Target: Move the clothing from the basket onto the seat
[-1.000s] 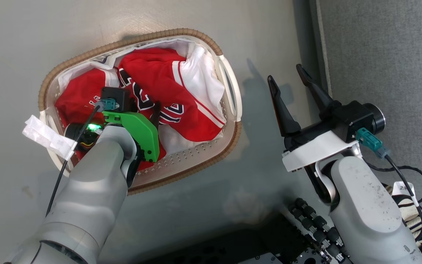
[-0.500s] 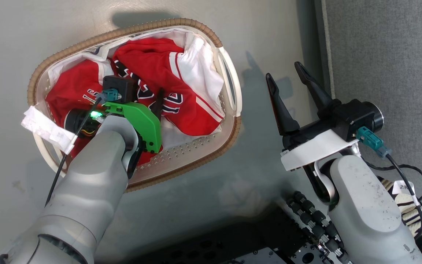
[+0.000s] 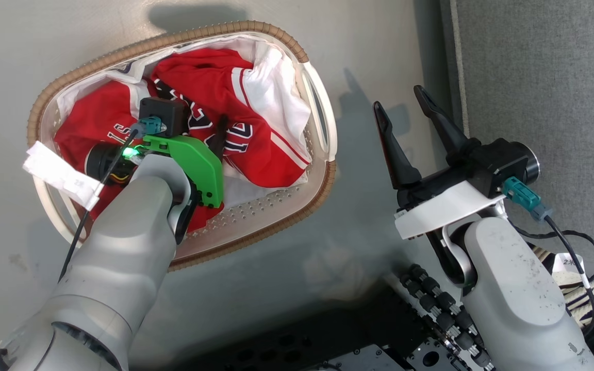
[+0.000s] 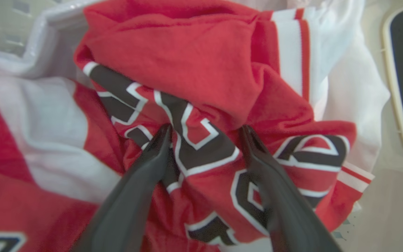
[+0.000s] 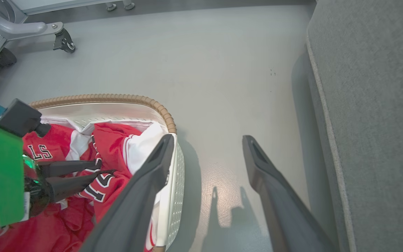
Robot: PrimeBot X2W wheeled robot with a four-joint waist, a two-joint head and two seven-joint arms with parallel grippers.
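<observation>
Over the last second the head view has drawn closer to the oval white perforated plastic basket (image 3: 173,38) with its brown woven rim. Treat this as camera motion, not basket motion. The left gripper (image 4: 205,131) remains over the red jerseys (image 4: 194,52) with navy-and-white numerals. Its jaws are spread wide, tips at the fabric either side of a raised fold, with nothing gripped. The right gripper (image 3: 399,99) stays wide open and empty above the grey floor (image 3: 369,41), between the basket and the large grey upholstered seat (image 3: 544,77). All clothing lies in the basket, so expect jaw closure next.
</observation>
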